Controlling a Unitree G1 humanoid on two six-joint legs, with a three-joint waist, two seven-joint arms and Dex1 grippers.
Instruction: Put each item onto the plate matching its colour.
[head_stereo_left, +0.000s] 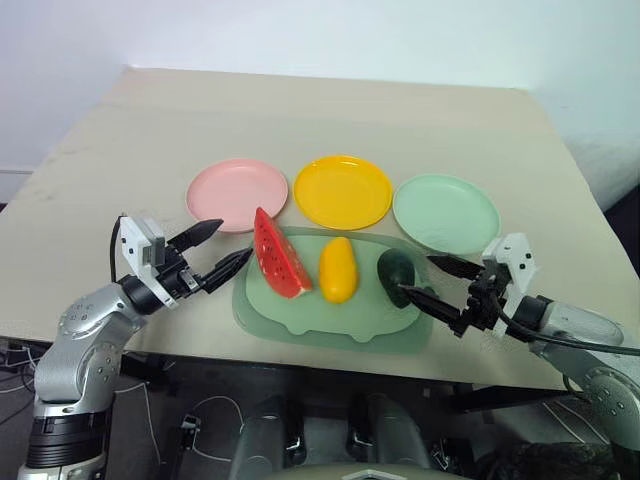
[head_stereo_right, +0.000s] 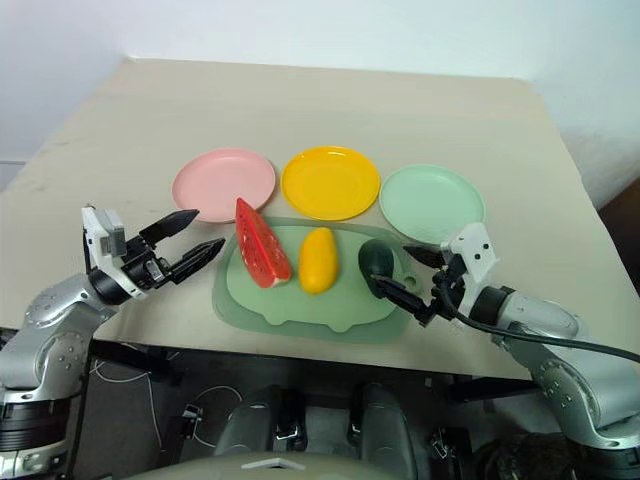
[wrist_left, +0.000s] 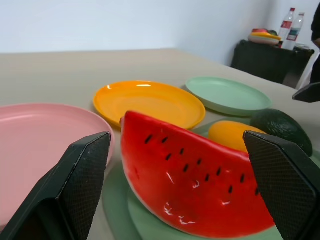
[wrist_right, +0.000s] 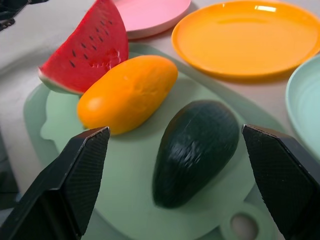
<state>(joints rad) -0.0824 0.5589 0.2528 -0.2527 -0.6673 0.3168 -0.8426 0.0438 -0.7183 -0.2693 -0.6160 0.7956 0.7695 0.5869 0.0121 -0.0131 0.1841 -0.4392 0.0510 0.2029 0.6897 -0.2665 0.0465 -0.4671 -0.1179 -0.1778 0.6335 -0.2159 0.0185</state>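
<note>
Right claw (head_stereo_left: 437, 282) wide beside avocado (head_stereo_left: 396, 271) — left claw (head_stereo_left: 222, 249) wide, facing watermelon (head_stereo_left: 277, 256).

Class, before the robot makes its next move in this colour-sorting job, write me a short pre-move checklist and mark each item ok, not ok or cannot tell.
1. Left gripper open: ok.
2. Right gripper open: ok.
3. Watermelon, mango and avocado lying free on the board, none held: ok.
4. Pink plate, yellow plate and green plate free to receive fruit: ok.
5. Watermelon lined up between the left fingers: ok.
6. Fruit sorted onto matching plates: not ok, none moved yet.
</note>
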